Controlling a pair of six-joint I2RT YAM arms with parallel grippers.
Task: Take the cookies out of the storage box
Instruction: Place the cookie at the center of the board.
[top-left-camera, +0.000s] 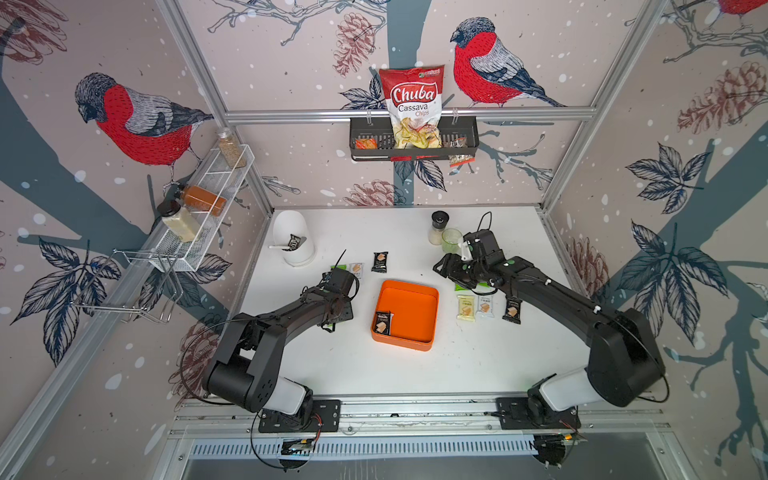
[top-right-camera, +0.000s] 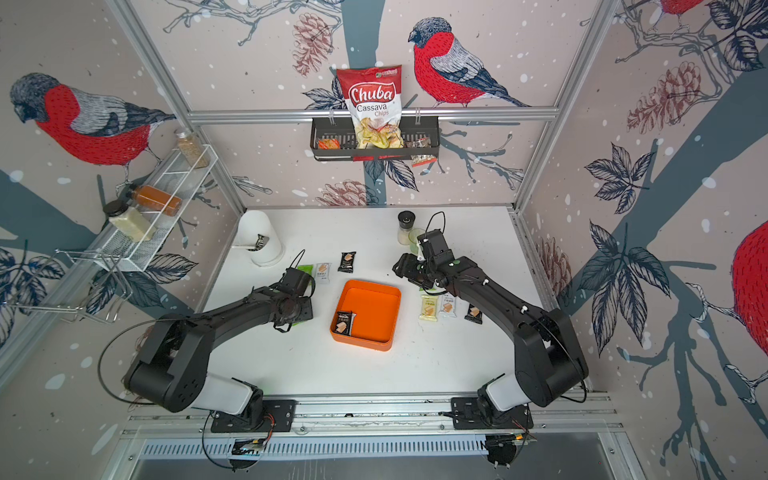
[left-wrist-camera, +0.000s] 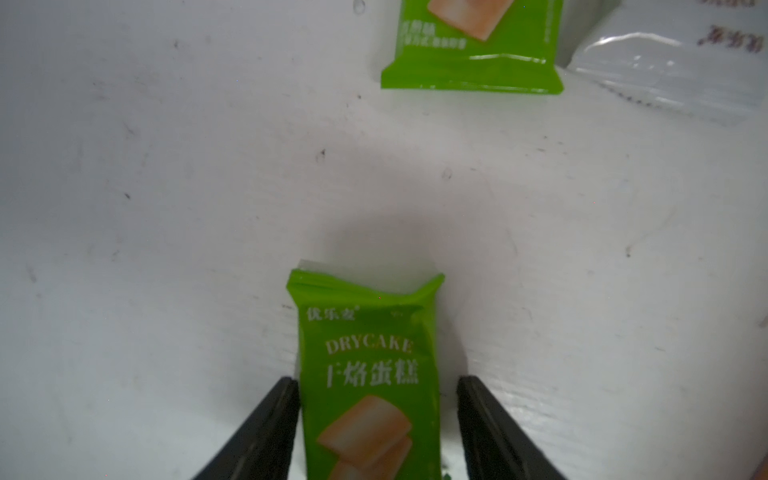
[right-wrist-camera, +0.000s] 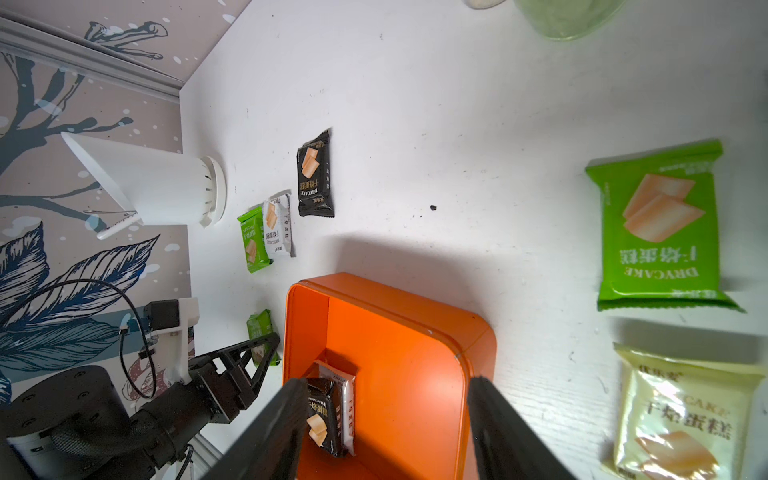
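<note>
In both top views the storage box (top-left-camera: 415, 311) (top-right-camera: 374, 307) sits in the middle of the bench (top-left-camera: 332, 365), a little askew, with open bench along its near side. Of the cookies (top-right-camera: 344, 323), one black packet (top-left-camera: 383, 323) lies in the box's corner nearest the left arm, its long axis running near to far along the wall. Most of the orange floor shows open. Beyond the box lie a far white packet (top-left-camera: 356, 270) and a far black packet (top-left-camera: 380, 262). On the right arm's side a pale yellow packet (top-left-camera: 465, 308), a right white packet (top-left-camera: 485, 306) and a right black packet (top-left-camera: 512, 311) lie in a row, long axes also near to far. A white holder (top-left-camera: 297, 257) at the far left carries a small dark packet (top-left-camera: 295, 241).

In the left wrist view the left end effector (left-wrist-camera: 378, 379) is released. Its fingers straddle a green packet (left-wrist-camera: 365, 324) lying flat on the bench, one finger at its edge, the other just clear. The packet's long axis follows the fingers, crimped end pointing away from the wrist. A second green packet (left-wrist-camera: 473, 45) lies ahead, with bare bench between.

In the right wrist view the right end effector (right-wrist-camera: 386, 381) stands spread and empty, the box seen between its fingers. Inside the box, the black packet rests on a white inner packet (right-wrist-camera: 347, 390) against the wall.
</note>
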